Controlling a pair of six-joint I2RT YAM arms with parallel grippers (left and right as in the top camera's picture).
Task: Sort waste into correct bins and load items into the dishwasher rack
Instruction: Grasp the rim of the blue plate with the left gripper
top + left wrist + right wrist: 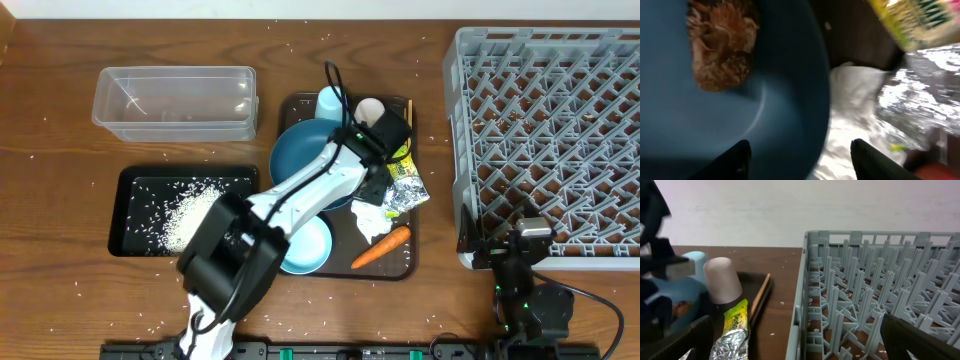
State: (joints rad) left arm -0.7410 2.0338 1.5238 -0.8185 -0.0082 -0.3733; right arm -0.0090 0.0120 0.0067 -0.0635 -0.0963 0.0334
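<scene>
My left gripper (800,161) (368,180) hangs open low over the brown serving tray. One of its fingers (737,160) is over the dark-blue plate (700,120) (300,155), the other over the crumpled white tissue (855,110) (370,220), with the plate's rim between them. A brown food lump (720,45) lies on the plate. Beside the tissue are the silver wrapper (925,95) and the yellow-green wrapper (910,20). An orange carrot (382,248) lies near the tray's front. My right gripper (797,345) (520,240) is open at the grey dishwasher rack's (880,290) (550,130) near corner.
The clear tub (175,100) stands at the back left. In front of it, the black tray (135,195) holds white rice. On the serving tray (400,268) are a pale-blue bowl (310,245), a pale-blue cup (330,102), an upturned white cup (369,110) and chopsticks (760,297). Rice grains dot the table.
</scene>
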